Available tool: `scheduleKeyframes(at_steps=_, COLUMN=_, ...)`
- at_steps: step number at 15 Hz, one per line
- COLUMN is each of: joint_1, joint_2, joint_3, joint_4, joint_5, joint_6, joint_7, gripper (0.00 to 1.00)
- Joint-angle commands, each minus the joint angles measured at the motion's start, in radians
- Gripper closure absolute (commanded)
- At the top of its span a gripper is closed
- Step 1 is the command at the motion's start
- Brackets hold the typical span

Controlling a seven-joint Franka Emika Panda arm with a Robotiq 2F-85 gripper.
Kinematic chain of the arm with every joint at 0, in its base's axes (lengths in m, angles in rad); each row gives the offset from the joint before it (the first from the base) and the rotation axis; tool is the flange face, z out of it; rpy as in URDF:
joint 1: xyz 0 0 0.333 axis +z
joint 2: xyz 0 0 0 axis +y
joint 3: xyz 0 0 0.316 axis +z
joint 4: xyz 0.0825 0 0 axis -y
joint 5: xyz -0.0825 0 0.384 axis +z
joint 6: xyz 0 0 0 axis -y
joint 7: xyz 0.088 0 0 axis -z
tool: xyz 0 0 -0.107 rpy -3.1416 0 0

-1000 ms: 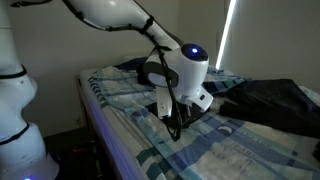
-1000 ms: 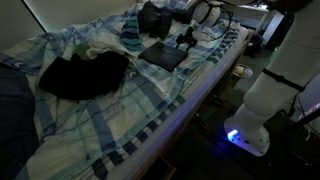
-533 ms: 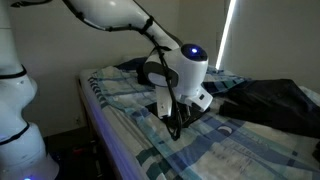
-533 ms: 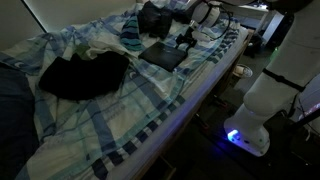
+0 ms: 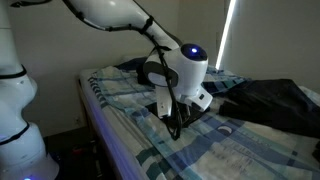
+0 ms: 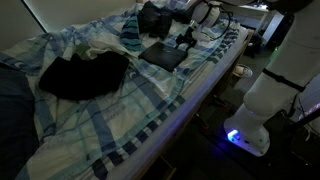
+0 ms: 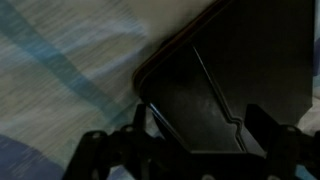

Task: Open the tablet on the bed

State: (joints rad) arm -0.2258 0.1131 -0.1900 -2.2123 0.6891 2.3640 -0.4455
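Holding unchanged over the last second: black two-fingered pincer point(image 7: 195, 142), spread wide and gripping nothing, poised low at the corner of the dark flat folio-covered tablet point(image 7: 235, 70) lying on the blue-plaid-covered bed point(image 6: 120, 120); opening judged not yet begun.

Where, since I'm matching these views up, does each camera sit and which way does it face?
Exterior view: beside the bed, facing the window strip; white arm and gripper show.
Exterior view: off another side, facing along the bed at the tablet; robot base shows.
Wrist view: above the tablet, looking down; spread fingers show.
Shared: both exterior views show the black cloth.
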Motion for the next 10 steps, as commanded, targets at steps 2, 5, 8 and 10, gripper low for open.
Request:
scheduleKeyframes(at_steps=2, joint_1=0.002, joint_2=-0.038, joint_3=0.015, joint_4=-0.027, joint_5=0.003, joint_6=0.0, joint_7=0.016, gripper=0.0)
scheduleKeyframes(at_steps=5, joint_1=0.003, joint_2=-0.04, joint_3=0.016, joint_4=-0.027, joint_5=0.002, joint_6=-0.001, joint_7=0.016, gripper=0.0)
scheduleKeyframes(at_steps=8, joint_1=0.005, joint_2=-0.044, joint_3=0.018, joint_4=-0.026, joint_5=0.001, joint_6=-0.003, joint_7=0.017, gripper=0.0)
scheduleKeyframes(at_steps=10, joint_1=0.007, joint_2=-0.046, joint_3=0.019, joint_4=-0.025, joint_5=0.0, joint_6=-0.003, joint_7=0.017, gripper=0.0)
